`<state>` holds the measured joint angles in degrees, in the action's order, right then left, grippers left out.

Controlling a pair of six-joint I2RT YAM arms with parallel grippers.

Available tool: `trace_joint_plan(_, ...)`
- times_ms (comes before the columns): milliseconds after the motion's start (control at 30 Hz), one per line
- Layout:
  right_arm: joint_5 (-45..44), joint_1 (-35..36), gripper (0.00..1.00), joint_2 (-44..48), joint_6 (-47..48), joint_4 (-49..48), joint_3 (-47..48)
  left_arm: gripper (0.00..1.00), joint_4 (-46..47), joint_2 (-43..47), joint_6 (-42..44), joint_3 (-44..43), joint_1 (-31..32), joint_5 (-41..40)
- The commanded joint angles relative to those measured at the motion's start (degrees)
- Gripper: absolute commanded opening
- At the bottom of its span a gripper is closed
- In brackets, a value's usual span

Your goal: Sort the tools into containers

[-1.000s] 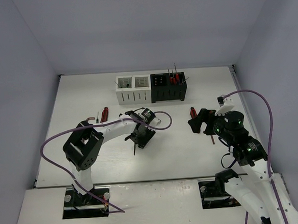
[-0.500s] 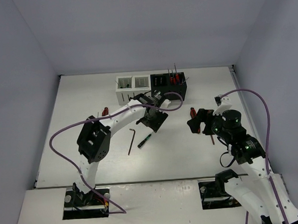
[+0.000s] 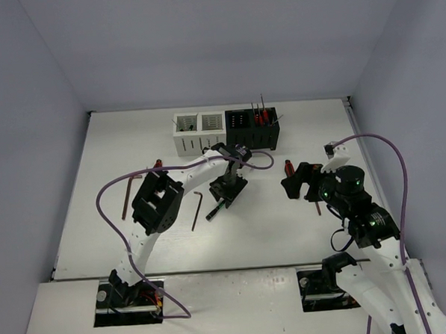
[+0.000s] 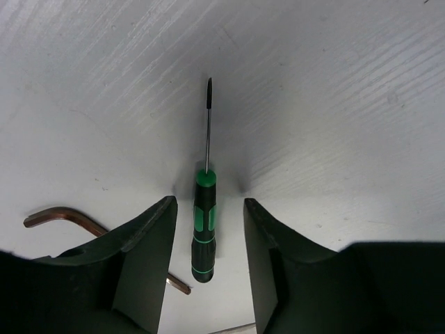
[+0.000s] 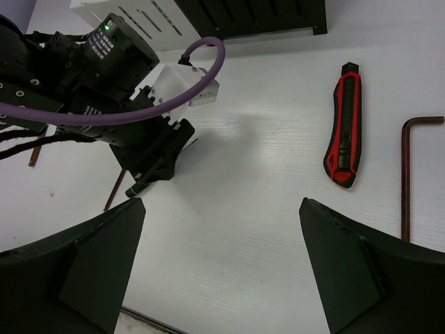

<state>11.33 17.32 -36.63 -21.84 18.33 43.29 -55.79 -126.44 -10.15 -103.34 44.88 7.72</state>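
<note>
My left gripper is open and hangs low over a green-and-black screwdriver lying flat on the table. In the left wrist view the screwdriver's handle lies between the open jaws of that gripper, untouched, with its tip pointing away. A dark hex key lies just left of it. The white container and the black container stand side by side at the back, with red-handled tools upright in the black one. My right gripper is open and empty.
A red-and-black utility knife and a hex key lie to the right. Another hex key and a red-handled tool lie at the left. A purple cable loops over the left wrist.
The left gripper swung back toward the containers, uncovering the screwdriver and hex key, then came down over the screwdriver. Its elbow shifted right. The right arm barely moved.
</note>
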Motion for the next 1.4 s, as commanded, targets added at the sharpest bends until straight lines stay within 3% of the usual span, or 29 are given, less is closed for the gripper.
trace_joint_plan(0, -0.9, 0.3, 0.91, -0.2, -0.6, -2.4, 0.3, 0.35, -2.7, -0.2, -0.9, -2.6, -0.2, -0.1)
trace_joint_plan(200, -0.9, 0.3, 0.91, -0.1, -0.6, -2.5, 0.0, 0.18, -2.7, -2.4, -0.8, -3.4, -0.3, 0.3)
trace_joint_plan(267, -1.0, 0.3, 0.91, 0.0, -0.7, -2.5, 0.0, 0.01, -2.7, -2.6, -0.8, -3.8, -0.3, 0.2)
trace_joint_plan(500, -1.2, 0.3, 0.91, 0.4, -0.6, -2.3, 0.1, 0.00, -2.6, 8.1, -1.4, -7.0, -1.4, -2.7)
trace_joint_plan(733, -1.3, 0.3, 0.92, 0.2, -0.6, -2.2, 0.3, 0.00, 1.1, 19.0, 1.6, -17.5, -6.3, -13.8)
trace_joint_plan(900, -1.4, 0.3, 0.92, 0.2, -0.3, -2.2, 0.6, 0.00, 15.0, 22.7, 0.7, -15.1, -15.1, -15.0)
trace_joint_plan(1133, -1.4, 0.3, 0.92, -0.2, 0.1, -2.2, 0.5, 0.00, 47.2, 24.0, 0.6, -1.6, -21.1, -14.8)
trace_joint_plan(1367, -1.5, 0.3, 0.92, -0.6, 0.3, -1.8, 1.0, 0.00, 59.4, 17.6, 0.0, -1.5, -23.5, -12.9)
